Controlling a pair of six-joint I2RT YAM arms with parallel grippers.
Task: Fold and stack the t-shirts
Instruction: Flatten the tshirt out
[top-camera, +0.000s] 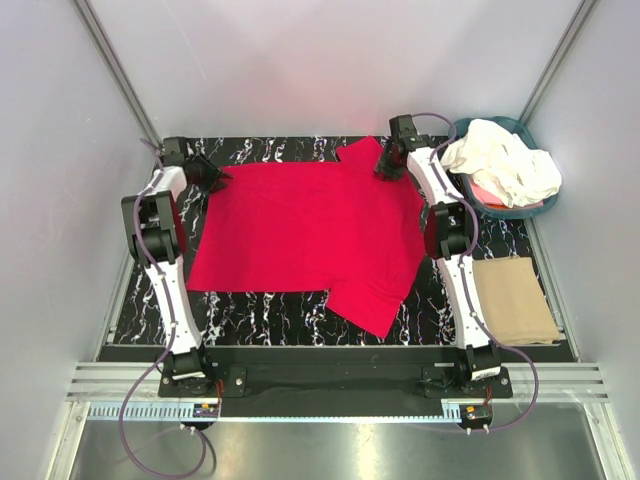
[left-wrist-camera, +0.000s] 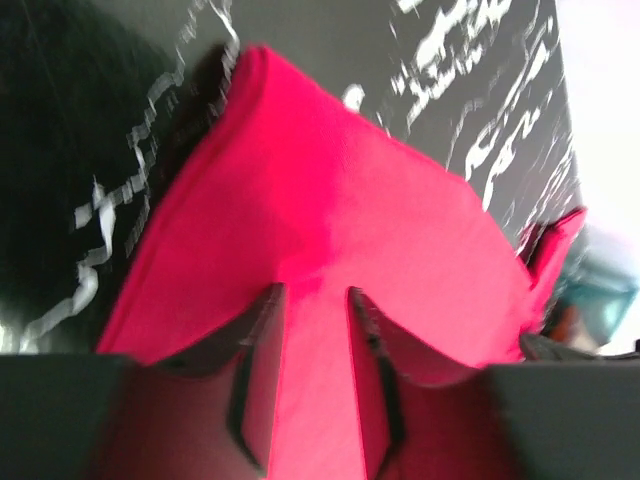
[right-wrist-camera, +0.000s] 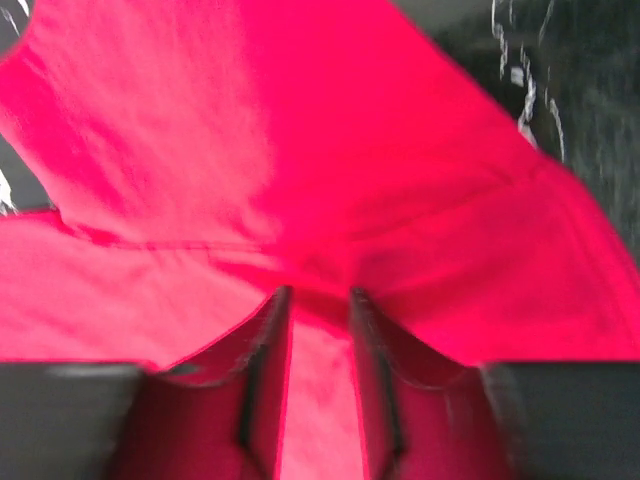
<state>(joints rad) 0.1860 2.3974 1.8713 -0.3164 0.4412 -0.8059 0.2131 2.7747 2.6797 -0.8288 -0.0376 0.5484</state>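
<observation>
top external: left gripper (top-camera: 214, 178) and right gripper (top-camera: 384, 168), narrowly parted, stand at far corners of the bright red cloth t-shirt (top-camera: 300, 235) spread nearward.

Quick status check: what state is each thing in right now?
red t-shirt: spread flat, unfolded.
teal basket: upright, far right corner.
cream-white shirts: heaped in basket, unfolded.
cardboard sheet: lying flat.
left gripper: jaws apart over shirt corner.
right gripper: jaws apart over shirt.

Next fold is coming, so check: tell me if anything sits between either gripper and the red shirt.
Nothing visible does. The left gripper and right gripper sit right at the red shirt's far edge, jaws apart, red cloth showing in each gap.
</observation>
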